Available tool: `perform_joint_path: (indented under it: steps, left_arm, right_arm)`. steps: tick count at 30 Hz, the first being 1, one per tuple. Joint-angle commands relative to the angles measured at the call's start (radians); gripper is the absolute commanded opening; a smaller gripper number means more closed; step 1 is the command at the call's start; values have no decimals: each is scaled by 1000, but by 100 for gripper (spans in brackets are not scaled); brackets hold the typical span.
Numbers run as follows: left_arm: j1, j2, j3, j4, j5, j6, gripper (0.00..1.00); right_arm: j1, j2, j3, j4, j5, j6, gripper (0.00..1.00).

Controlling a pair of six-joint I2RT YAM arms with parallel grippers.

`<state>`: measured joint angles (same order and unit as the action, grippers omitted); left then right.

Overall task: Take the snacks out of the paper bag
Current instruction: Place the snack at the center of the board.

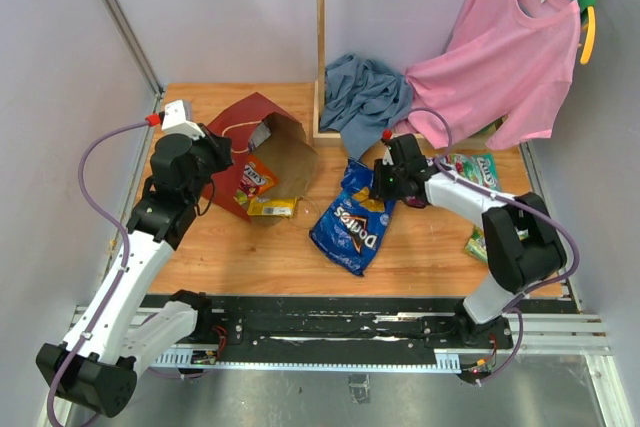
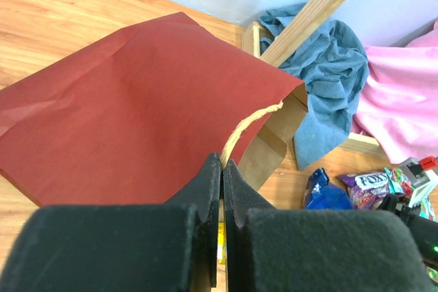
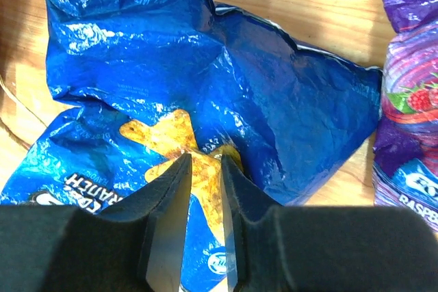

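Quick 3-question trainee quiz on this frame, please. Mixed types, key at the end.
1. True or false: the chip bag lies on the table, outside the paper bag.
2. Which gripper pinches the paper bag's cord handle?
3. What sits in the paper bag's mouth? A) orange packet B) pink shirt C) purple packet
Key: 1 true; 2 the left gripper; 3 A.

White tubular links and bulky black joints on left arm (image 1: 128, 259) and right arm (image 1: 462, 197), black base rail (image 1: 330, 327) beneath. Thin purple cable (image 1: 82, 175) looped along each, red-tipped at the wrist, white camera block (image 1: 181, 115) on the left. Matte black wedge-shaped fingers (image 3: 168, 203) on the left end effector (image 2: 222, 162) and right end effector (image 3: 204, 160).
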<state>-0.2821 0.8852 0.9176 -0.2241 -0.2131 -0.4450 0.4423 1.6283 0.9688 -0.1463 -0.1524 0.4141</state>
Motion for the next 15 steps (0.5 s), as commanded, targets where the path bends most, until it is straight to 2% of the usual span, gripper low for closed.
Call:
perform_joint_path:
  steps: [1, 9, 15]
  left_arm:
    - [11, -7, -3, 11, -29, 14, 1]
    - [11, -5, -3, 12, -19, 11, 1]
    - [11, -10, -6, 19, -4, 8, 1]
  right_arm:
    - [24, -87, -33, -46, 66, -29, 27]
    - [142, -277, -114, -125, 220, -41, 30]
    - [139, -245, -144, -126, 331, -54, 27]
